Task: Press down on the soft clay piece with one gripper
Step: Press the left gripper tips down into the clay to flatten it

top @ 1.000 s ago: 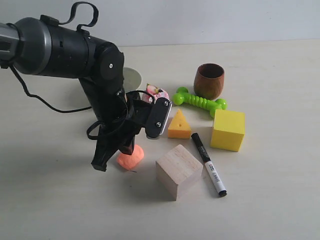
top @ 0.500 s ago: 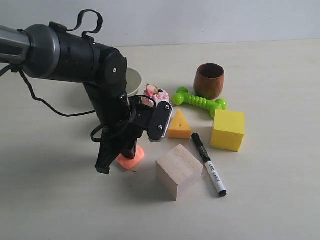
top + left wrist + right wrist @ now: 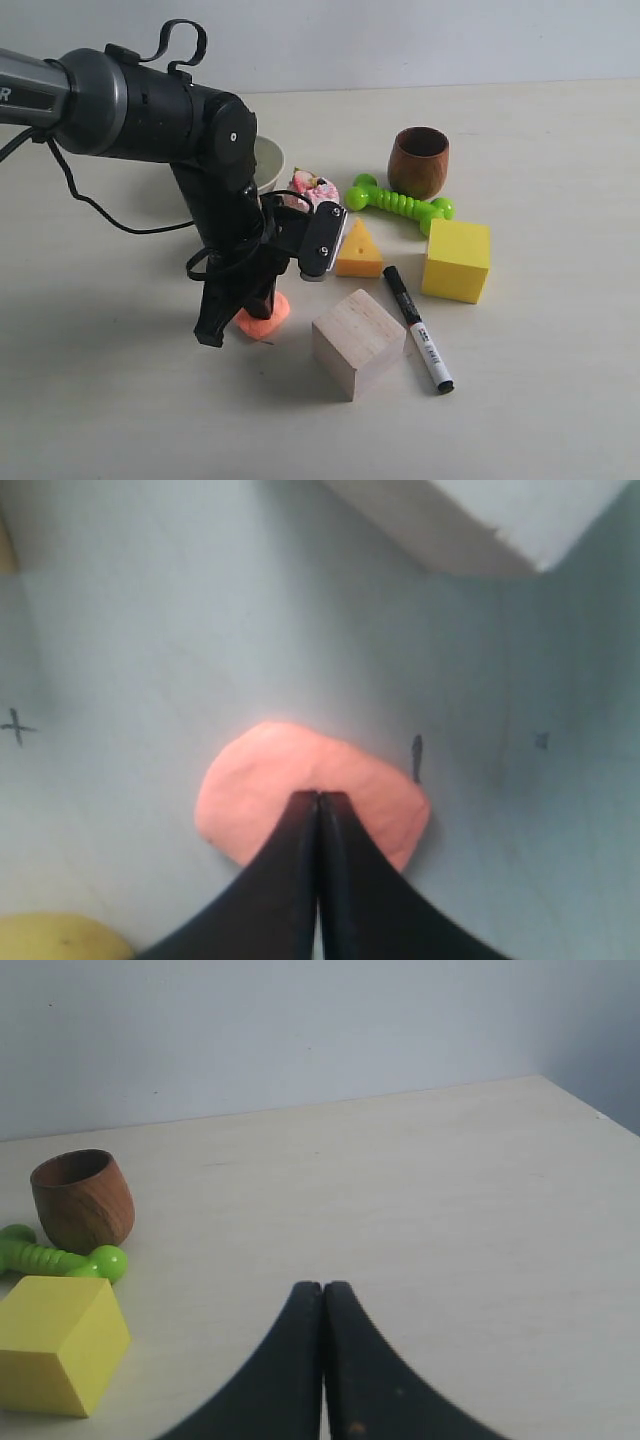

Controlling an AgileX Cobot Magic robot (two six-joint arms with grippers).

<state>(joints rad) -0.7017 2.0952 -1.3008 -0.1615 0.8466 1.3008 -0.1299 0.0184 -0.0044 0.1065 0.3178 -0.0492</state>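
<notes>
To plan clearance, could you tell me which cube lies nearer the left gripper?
The bare wooden cube, beside the left gripper; the yellow cube lies beyond the marker.

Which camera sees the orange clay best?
The left wrist view: the soft clay piece looks big, under the shut left gripper. The exterior view shows only its edge behind the arm. The right wrist view misses it.

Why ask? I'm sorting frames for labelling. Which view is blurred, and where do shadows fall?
Exterior view: sharp and evenly lit, with only a soft shadow of the arm on the table. Left wrist view: blurred with a bluish cast; the soft clay piece has fuzzy edges and the jaws are a black silhouette. Right wrist view: wooden cup fairly crisp, jaws dark and soft-edged.
</notes>
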